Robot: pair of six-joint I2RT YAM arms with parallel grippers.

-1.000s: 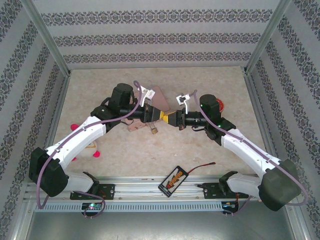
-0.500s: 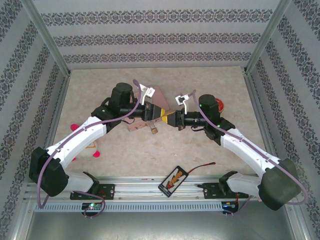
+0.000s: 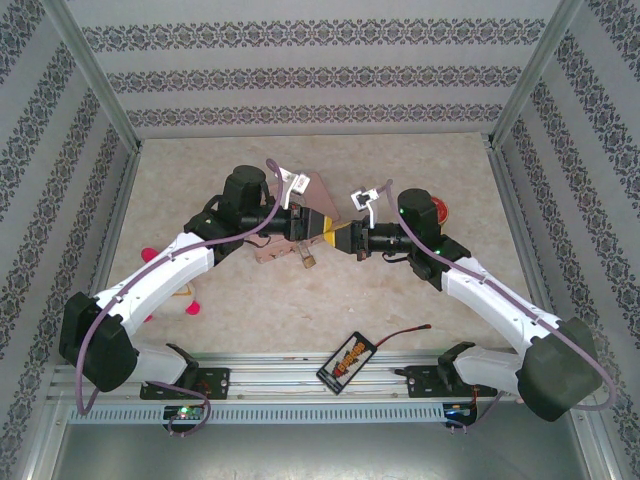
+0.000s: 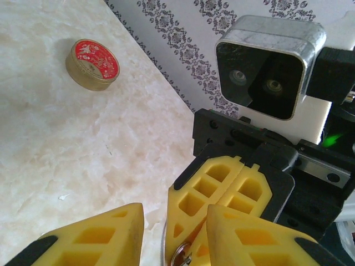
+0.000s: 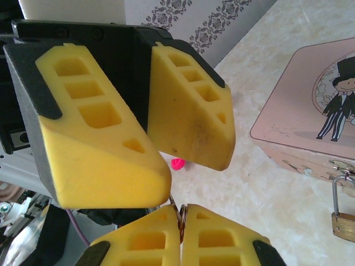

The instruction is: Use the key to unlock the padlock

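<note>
As the left gripper (image 5: 186,170) spreads its jaws wider than a moment ago, the right gripper (image 5: 181,217) stays pinched shut on the key (image 5: 179,211) by its ring, so the handover is not done yet. The padlock (image 5: 344,221) hangs from the pink tin (image 5: 299,122) nearby. Bare table (image 5: 260,188) lies between, with the tin's front edge close.

Shiny brass-coloured metal padlock (image 5: 343,224), glossy pink tin (image 5: 299,105), smooth marbled tabletop (image 5: 266,183)

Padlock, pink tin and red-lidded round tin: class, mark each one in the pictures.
padlock (image 5: 344,225), right wrist view, on its brass body.
pink tin (image 5: 288,105), right wrist view, on its lid.
red-lidded round tin (image 4: 96,57), left wrist view, on its red lid.
</note>
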